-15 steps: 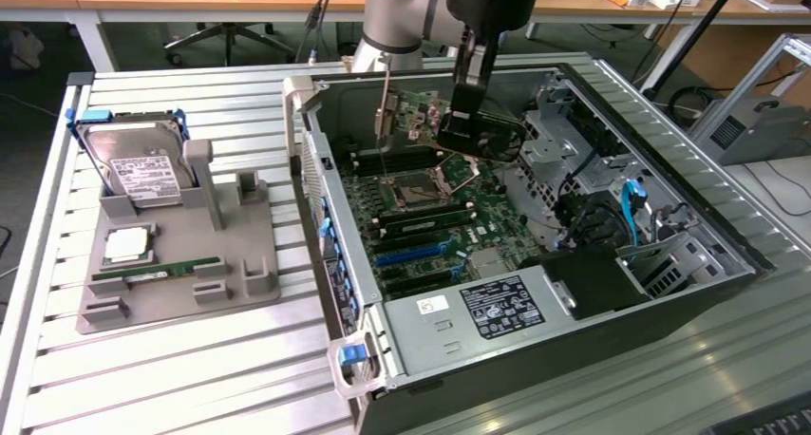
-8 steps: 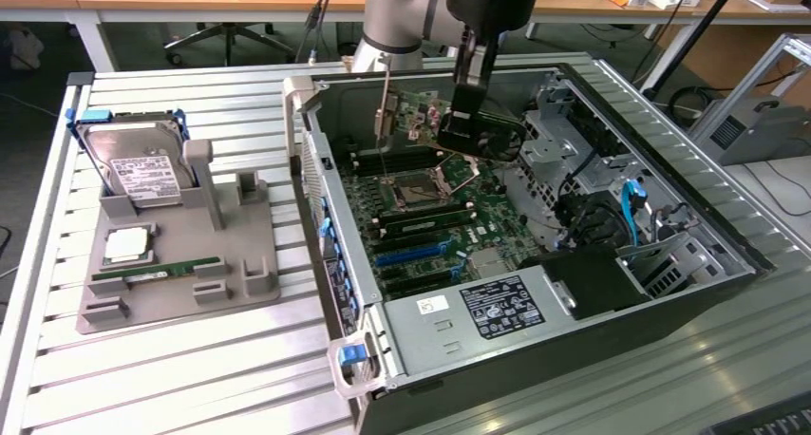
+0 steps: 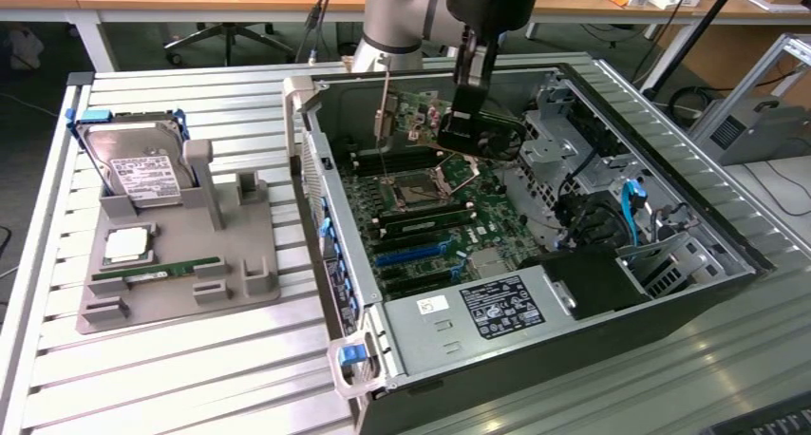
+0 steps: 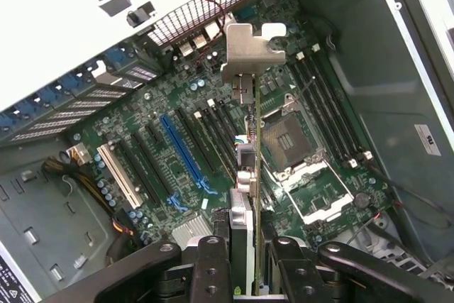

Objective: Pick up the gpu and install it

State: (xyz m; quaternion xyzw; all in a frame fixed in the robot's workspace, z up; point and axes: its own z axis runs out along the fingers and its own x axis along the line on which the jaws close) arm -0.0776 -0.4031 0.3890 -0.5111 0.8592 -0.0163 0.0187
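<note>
While gripper (image 4: 245, 255) fingers clamp gpu (image 4: 250, 133), it hangs edge-on over motherboard (image 3: 419, 228) inside open case (image 3: 340, 228).

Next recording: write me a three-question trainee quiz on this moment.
1. True or false: the gpu is already seated in a slot on the motherboard.
2. What does the gripper hold? A) a screwdriver B) the gpu C) nothing
3. Fill in: the hard drive stands on the grey fixture, ____ the computer case.
Key: 1 false, it hangs above the board; 2 B; 3 outside.
</note>
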